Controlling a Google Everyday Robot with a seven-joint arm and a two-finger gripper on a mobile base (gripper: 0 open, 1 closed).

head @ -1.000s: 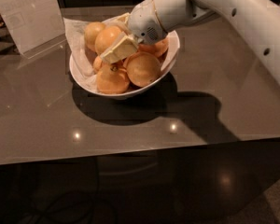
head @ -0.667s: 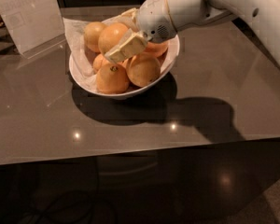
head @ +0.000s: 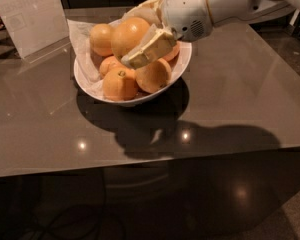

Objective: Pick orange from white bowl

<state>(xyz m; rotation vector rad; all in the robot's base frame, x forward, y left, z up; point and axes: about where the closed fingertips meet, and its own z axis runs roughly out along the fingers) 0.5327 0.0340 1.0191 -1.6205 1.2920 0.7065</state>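
The white bowl [head: 183, 65], lined with crumpled paper, sits at the back middle of the grey table. My gripper [head: 135, 35] reaches in from the upper right and is shut on the largest orange [head: 126, 33], which sits raised above the other fruit at the bowl's back. One pale finger [head: 150, 47] lies across its front right side; the other shows behind its top. Below in the bowl are an orange with a stem dimple [head: 119, 83], another orange [head: 153, 75], one at the back left [head: 100, 37] and a small one [head: 110, 63].
A clear plastic sign stand [head: 29, 15] stands at the back left of the table. The table's front edge [head: 150, 165] runs across below the bowl, with dark floor beyond. My white arm [head: 225, 3] spans the upper right.
The gripper has risen a little with the largest orange held in it, so the orange now sits higher above the other fruit. The bowl has not moved.
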